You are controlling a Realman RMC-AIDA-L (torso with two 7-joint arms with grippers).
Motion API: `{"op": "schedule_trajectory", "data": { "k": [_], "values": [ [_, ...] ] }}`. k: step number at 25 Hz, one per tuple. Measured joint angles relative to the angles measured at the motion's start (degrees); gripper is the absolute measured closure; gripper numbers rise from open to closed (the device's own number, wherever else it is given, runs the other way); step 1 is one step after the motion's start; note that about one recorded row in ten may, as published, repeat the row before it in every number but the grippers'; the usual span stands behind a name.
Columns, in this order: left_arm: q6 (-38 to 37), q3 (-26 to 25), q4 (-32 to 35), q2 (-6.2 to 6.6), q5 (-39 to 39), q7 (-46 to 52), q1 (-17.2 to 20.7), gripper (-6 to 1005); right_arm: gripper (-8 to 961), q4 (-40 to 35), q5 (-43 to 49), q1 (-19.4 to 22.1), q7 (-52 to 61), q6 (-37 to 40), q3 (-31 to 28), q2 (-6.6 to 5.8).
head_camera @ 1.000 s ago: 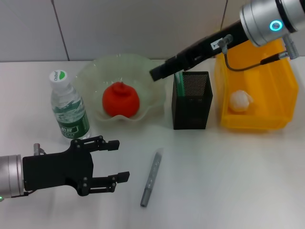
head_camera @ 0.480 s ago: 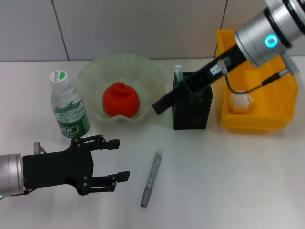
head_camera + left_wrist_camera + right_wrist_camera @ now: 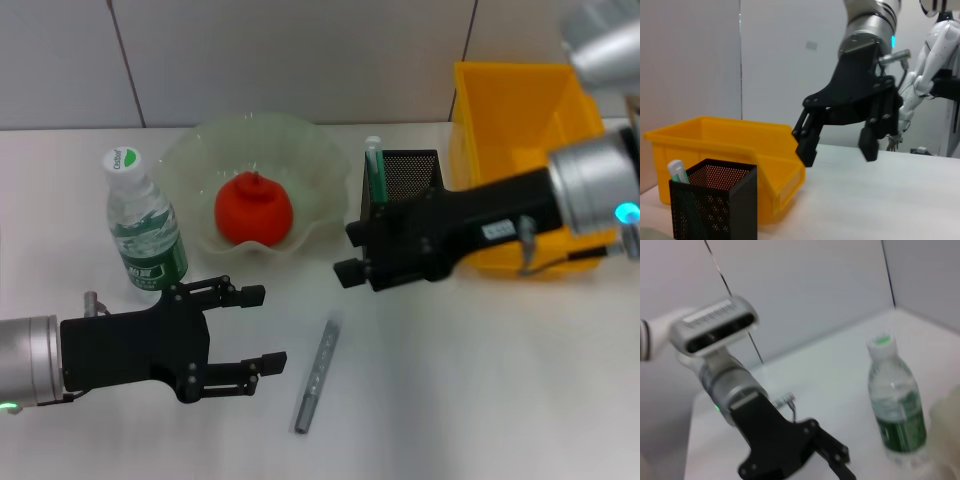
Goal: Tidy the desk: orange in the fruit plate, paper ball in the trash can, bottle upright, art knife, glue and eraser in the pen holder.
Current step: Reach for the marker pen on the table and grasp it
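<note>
The grey art knife lies flat on the white desk. My left gripper stands open just left of it, holding nothing. My right gripper hovers in front of the black mesh pen holder and covers its lower part; in the left wrist view this right gripper is open and empty. The green glue stands in the pen holder. The orange sits in the fruit plate. The bottle stands upright. The paper ball and the eraser are hidden.
The yellow trash can stands right of the pen holder, with my right forearm across its front. The right wrist view shows the bottle beside my left arm's black hand. The wall runs along the desk's far edge.
My right arm has swung down from above the pen holder to low in front of it, now covering the paper ball. My left gripper has shifted slightly right, toward the art knife.
</note>
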State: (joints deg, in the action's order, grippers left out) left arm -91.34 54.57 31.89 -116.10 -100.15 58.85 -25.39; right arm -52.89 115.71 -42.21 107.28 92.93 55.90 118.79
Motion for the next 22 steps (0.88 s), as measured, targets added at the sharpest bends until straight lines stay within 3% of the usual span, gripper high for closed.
{"op": "schedule_trajectory", "data": {
  "k": [5, 12, 22],
  "values": [
    [-0.10, -0.05, 0.52, -0.08, 0.11, 1.72, -0.24, 213, 195, 5.90, -9.39, 7.24, -15.27, -1.22, 0.00, 0.00],
    [-0.15, -0.01, 1.02, -0.29, 0.14, 6.13, -1.59, 213, 179, 17.86, -10.72, 8.93, -27.40, -6.80, -0.09, 0.14],
    [-0.17, 0.44, 9.08, -1.24, -0.33, 16.75, -2.33, 213, 156, 19.00, -13.64, 13.79, -35.15, -7.99, -2.17, 0.39]
  ]
}}
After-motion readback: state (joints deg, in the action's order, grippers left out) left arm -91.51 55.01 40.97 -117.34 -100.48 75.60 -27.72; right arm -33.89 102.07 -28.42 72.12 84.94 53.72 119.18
